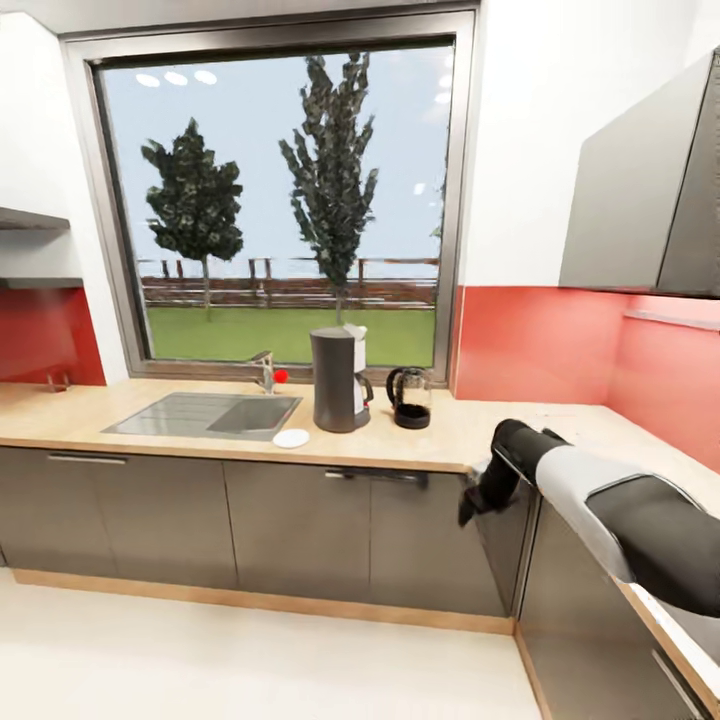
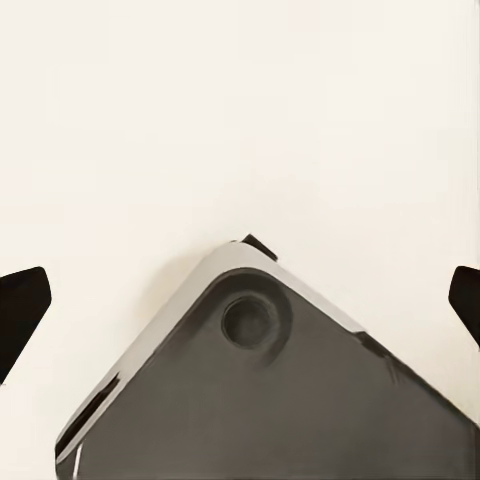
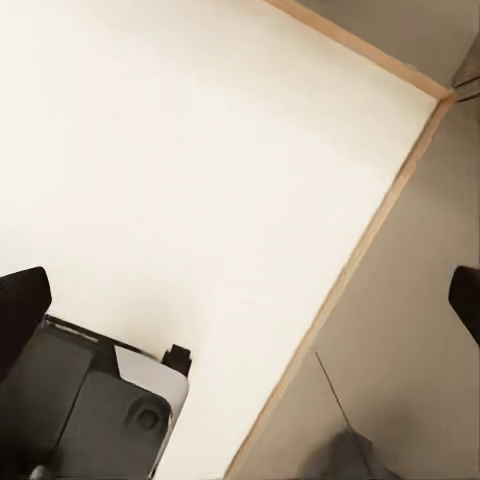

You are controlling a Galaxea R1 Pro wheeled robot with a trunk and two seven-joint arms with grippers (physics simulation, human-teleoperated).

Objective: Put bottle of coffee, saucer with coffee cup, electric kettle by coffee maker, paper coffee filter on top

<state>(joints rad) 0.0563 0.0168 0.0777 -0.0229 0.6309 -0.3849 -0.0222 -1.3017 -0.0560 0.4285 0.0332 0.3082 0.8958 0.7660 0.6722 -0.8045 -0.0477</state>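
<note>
The kitchen countertop point(image 1: 120, 418) runs under the window, with a steel sink set into it. The coffee maker point(image 1: 336, 385) stands upright on it, right of the sink. A white part point(image 1: 355, 338) shows at its top right edge; I cannot tell whether this is the paper coffee filter. The electric kettle point(image 1: 410, 398) stands just right of the coffee maker. The saucer point(image 1: 291, 438) lies bare near the counter's front edge, left of the coffee maker. My right gripper point(image 1: 468, 508) point(image 3: 240, 300) hangs below the counter edge, open, over the floor. My left gripper point(image 2: 240, 310) is open above my base.
A faucet point(image 1: 265, 372) with a small red thing point(image 1: 281, 376) beside it stands behind the sink point(image 1: 205, 413). Wall shelves point(image 1: 30, 222) are at far left, a grey wall cabinet point(image 1: 640, 210) at upper right. The counter turns a corner on the right. Pale floor point(image 1: 250, 660) lies ahead.
</note>
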